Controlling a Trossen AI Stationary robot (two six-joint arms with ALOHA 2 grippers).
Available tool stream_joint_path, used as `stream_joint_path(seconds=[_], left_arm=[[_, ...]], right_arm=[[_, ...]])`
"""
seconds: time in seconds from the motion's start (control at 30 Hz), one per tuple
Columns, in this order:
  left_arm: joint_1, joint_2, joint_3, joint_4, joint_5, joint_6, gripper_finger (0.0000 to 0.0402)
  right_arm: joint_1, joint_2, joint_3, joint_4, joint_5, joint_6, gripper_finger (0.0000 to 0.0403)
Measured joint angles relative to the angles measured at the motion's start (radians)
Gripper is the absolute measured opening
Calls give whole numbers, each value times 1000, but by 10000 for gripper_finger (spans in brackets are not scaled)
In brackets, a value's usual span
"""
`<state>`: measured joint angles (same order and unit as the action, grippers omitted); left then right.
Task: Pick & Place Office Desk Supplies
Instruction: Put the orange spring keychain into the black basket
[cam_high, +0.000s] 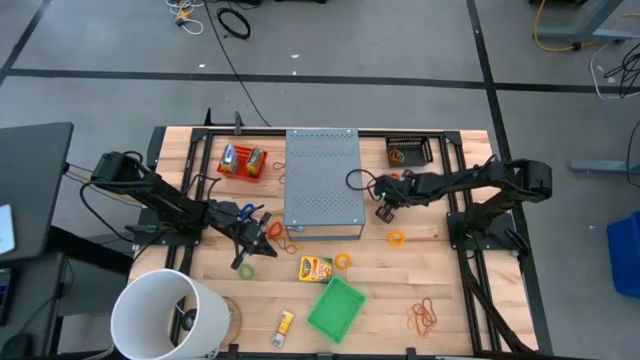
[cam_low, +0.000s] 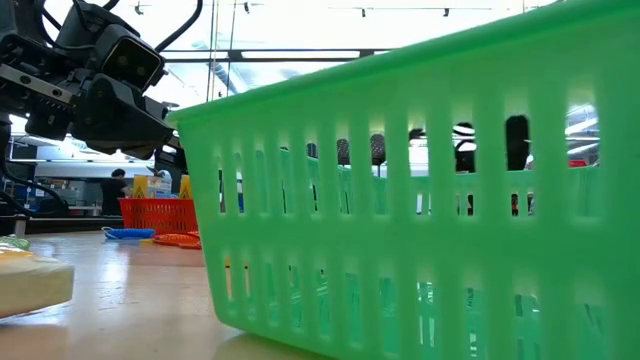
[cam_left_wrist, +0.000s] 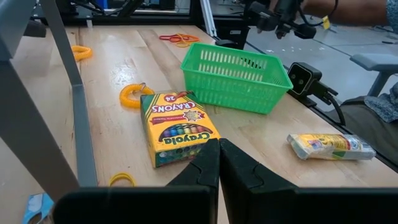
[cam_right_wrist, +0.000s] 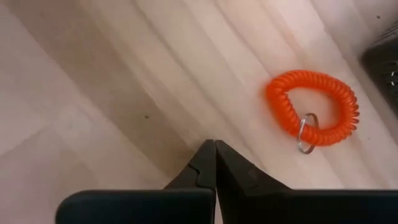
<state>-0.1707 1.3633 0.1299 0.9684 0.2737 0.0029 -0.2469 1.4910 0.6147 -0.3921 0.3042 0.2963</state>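
Note:
My left gripper (cam_high: 262, 238) is shut and empty, its fingertips (cam_left_wrist: 219, 145) short of a yellow crayon box (cam_left_wrist: 177, 124) that lies flat on the table. A yellow coil band (cam_left_wrist: 134, 94) lies beside the box. Beyond it stands a green basket (cam_left_wrist: 236, 74). A yellow packet (cam_left_wrist: 329, 146) lies near the table's front edge. My right gripper (cam_high: 385, 211) hovers right of the grey perforated box (cam_high: 322, 180), pointing steeply down. It is shut on nothing (cam_right_wrist: 214, 144). An orange coil band with a key ring (cam_right_wrist: 314, 109) lies flat on the wood beside it.
A red basket (cam_high: 243, 160) and a black basket (cam_high: 408, 150) stand at the back. A big white bucket (cam_high: 165, 315) is at the front left. Red and orange rubber bands (cam_high: 425, 317) lie front right. Another yellow coil (cam_high: 397, 238) lies right of centre. The green basket (cam_low: 420, 200) fills the low view.

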Motion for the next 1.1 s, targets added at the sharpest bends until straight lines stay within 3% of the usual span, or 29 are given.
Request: stream_joint_path(seconds=[0.23, 0.53, 0.67, 0.87, 1.1], left_arm=[[0, 0, 0, 0, 0, 3, 8], [0, 0, 0, 0, 0, 4, 8], [0, 0, 0, 0, 1, 4, 8], [0, 0, 0, 0, 1, 4, 8], [0, 0, 0, 0, 1, 4, 8]], right_arm=[[7, 0, 0, 43, 60, -86, 45], [-64, 0, 0, 46, 88, -167, 161], [-110, 0, 0, 47, 76, -190, 192], [-175, -1, 0, 62, -21, -246, 185], [-209, -1, 1, 68, -99, -282, 128]])
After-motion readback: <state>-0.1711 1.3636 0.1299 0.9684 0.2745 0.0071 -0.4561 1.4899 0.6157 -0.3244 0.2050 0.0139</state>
